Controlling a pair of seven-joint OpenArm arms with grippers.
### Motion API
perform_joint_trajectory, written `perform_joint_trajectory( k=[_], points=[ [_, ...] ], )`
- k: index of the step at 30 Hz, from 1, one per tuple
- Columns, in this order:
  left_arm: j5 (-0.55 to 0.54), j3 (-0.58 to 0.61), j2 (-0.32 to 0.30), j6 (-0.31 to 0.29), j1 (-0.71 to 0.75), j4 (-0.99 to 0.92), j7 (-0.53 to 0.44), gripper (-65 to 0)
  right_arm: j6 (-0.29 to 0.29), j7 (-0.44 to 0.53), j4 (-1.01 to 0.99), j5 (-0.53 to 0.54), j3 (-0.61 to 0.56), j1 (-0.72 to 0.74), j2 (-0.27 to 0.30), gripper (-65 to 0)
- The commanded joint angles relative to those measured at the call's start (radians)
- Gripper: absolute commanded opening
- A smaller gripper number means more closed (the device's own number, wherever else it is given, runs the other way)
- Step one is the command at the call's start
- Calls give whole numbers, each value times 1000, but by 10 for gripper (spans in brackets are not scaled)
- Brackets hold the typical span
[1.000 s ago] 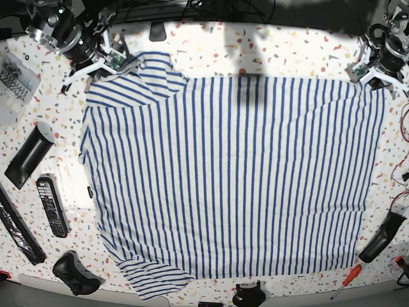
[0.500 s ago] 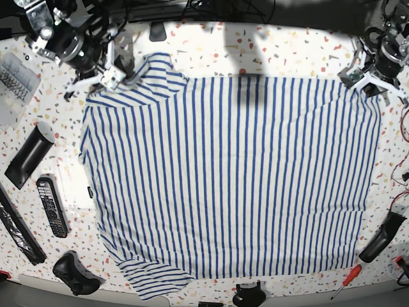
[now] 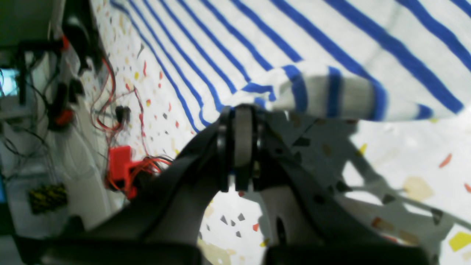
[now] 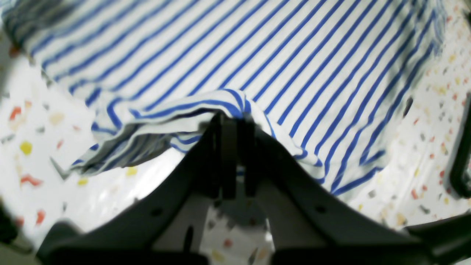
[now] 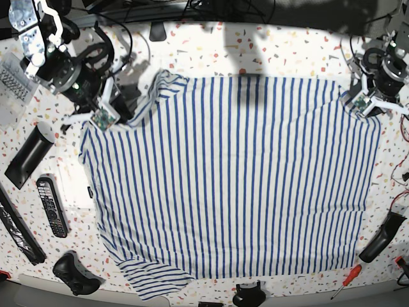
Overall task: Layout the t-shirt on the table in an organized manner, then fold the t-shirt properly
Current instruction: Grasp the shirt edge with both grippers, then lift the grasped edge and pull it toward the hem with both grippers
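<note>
The white, blue-striped t-shirt lies spread over the speckled table. My right gripper at the far left is shut on the t-shirt's sleeve area and holds it raised, so the cloth bunches there. The right wrist view shows the closed jaws pinching a fold of the t-shirt. My left gripper at the far right is shut on the t-shirt's corner. The left wrist view shows its jaws closed on the hem of the t-shirt, lifted off the table.
On the left lie a remote control, a black game controller, a black wedge-shaped device and a long black bar. A red screwdriver and a black handle lie front right. Red wires run by the right edge.
Both grippers have moved toward the near side, still holding the t-shirt's far edge. The right one has carried the sleeve toward the near side; the far right corner has shifted the same way.
</note>
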Motion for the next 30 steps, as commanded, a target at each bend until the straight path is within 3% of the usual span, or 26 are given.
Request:
perform_joint_trajectory(
  k=[1,10,17,21,25,30],
  points=[
    [-7,-8,-17,17,-15,13,-11,-650,-4,21,18,7,8,18,1,-650],
    [-14,-8,-17,19,-88,-55,-13,-650,-4,20,-72,3,8,123,-97,-650],
    [-128,-8,-7,19,-171,-187,-56,-650,-11,26,-219,3,8,235,-179,-650],
    [-127,-8,35,19,-202,-218,-121,-650,-11,27,-310,2,8,307,-220,-650],
    [-127,-8,89,20,-252,-246,-124,-650,-11,26,-392,2,8,381,-241,-650],
    [-127,-8,169,89,-322,-298,-121,-650,-29,19,-436,-10,8,444,-241,-650]
  ],
)
